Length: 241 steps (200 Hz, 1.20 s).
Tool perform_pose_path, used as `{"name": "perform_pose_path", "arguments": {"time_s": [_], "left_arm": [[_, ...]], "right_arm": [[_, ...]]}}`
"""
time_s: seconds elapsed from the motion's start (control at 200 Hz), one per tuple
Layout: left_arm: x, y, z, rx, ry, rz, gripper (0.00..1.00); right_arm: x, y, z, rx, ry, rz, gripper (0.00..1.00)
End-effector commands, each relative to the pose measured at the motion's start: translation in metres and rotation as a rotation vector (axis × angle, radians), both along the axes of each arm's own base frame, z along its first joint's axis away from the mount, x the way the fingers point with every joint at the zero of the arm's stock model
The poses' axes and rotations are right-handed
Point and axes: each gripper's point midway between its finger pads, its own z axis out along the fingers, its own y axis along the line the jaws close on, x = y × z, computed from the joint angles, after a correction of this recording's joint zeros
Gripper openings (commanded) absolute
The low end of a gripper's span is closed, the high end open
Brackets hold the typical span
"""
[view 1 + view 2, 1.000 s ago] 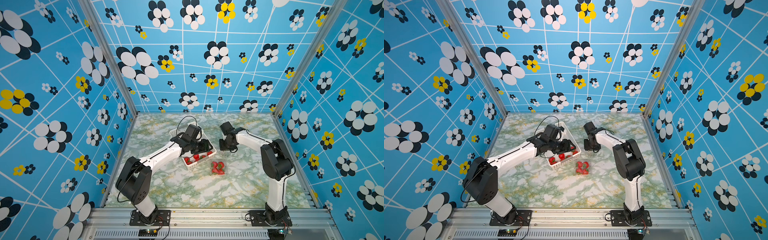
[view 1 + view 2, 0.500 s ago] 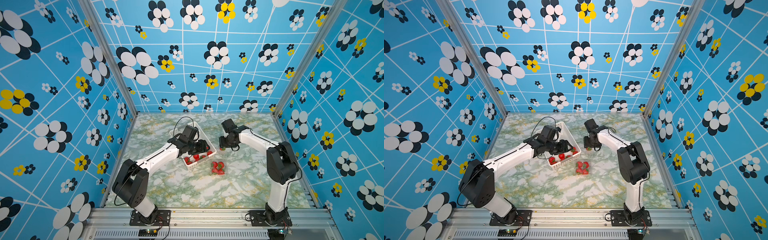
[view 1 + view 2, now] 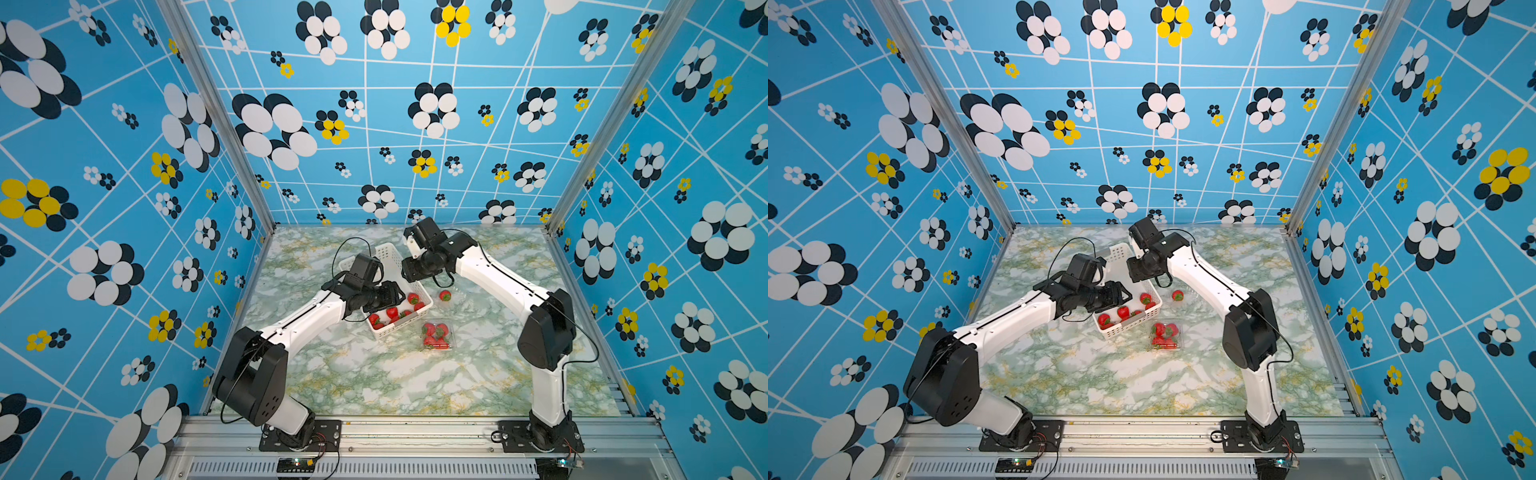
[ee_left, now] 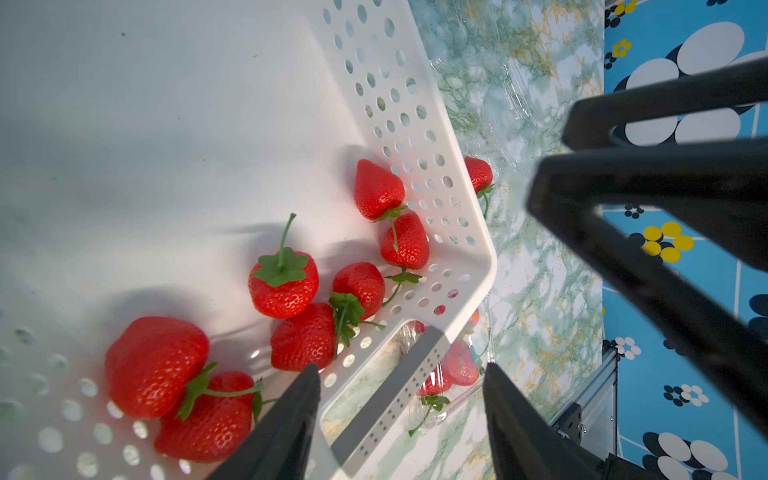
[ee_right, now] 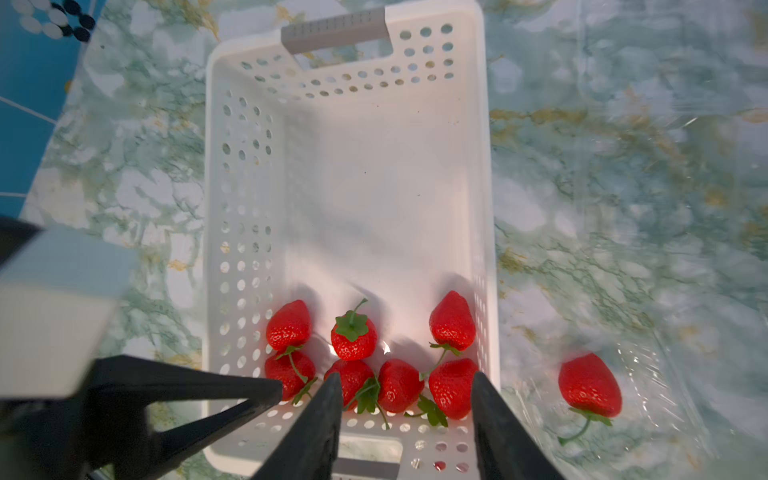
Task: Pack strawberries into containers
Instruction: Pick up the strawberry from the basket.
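blue walls (image 3: 124,166) with white lines and black, white and yellow flowers enclose a green marbled tabletop (image 3: 395,382).

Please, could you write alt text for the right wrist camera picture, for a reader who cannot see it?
Seven strawberries lie bunched at one end of a white perforated basket, just beyond the open, empty right gripper. One more strawberry lies beside the basket in a clear container on the marbled table.
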Motion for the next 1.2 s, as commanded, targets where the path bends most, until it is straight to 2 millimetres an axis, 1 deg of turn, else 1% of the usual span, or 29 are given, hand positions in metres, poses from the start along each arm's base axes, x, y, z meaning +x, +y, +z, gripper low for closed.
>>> {"name": "perform_pose_path", "arguments": {"time_s": [0.0, 0.02, 0.045, 0.055, 0.08, 0.245, 0.425, 0.52, 0.785, 0.949, 1.049, 1.199], "left_arm": [[-0.001, 0.011, 0.006, -0.007, -0.021, 0.028, 0.64], [-0.002, 0.013, 0.005, -0.008, -0.019, 0.033, 0.64], [-0.002, 0.015, 0.005, -0.007, -0.020, 0.039, 0.64], [-0.002, 0.016, 0.005, -0.007, -0.020, 0.040, 0.64], [-0.003, 0.018, 0.005, -0.007, -0.020, 0.046, 0.64], [-0.004, 0.036, 0.004, -0.009, -0.027, 0.095, 0.64], [-0.005, 0.046, 0.003, -0.007, -0.026, 0.112, 0.64], [-0.006, 0.049, 0.004, -0.006, -0.032, 0.118, 0.65], [-0.009, 0.052, 0.003, -0.010, -0.031, 0.124, 0.64], [-0.010, 0.066, 0.007, -0.014, -0.062, 0.177, 0.65], [-0.013, 0.072, 0.001, -0.001, -0.043, 0.187, 0.65], [-0.015, 0.074, -0.004, -0.004, -0.034, 0.192, 0.65]], "right_arm": [[-0.012, 0.003, -0.036, -0.062, 0.115, 0.052, 0.51], [-0.013, 0.006, -0.038, -0.063, 0.122, 0.060, 0.51], [-0.013, 0.009, -0.034, -0.055, 0.121, 0.066, 0.51], [-0.013, 0.010, -0.044, -0.066, 0.139, 0.067, 0.51], [-0.015, 0.013, -0.049, -0.068, 0.152, 0.075, 0.51], [-0.031, 0.038, -0.058, -0.030, 0.204, 0.125, 0.51], [-0.046, 0.053, -0.071, -0.010, 0.264, 0.136, 0.54], [-0.051, 0.055, -0.079, -0.022, 0.279, 0.137, 0.53], [-0.056, 0.054, -0.098, -0.050, 0.304, 0.124, 0.55], [-0.058, 0.056, -0.107, -0.049, 0.316, 0.117, 0.55], [-0.058, 0.056, -0.111, -0.053, 0.320, 0.113, 0.55], [-0.057, 0.058, -0.119, -0.062, 0.329, 0.114, 0.55]]}}
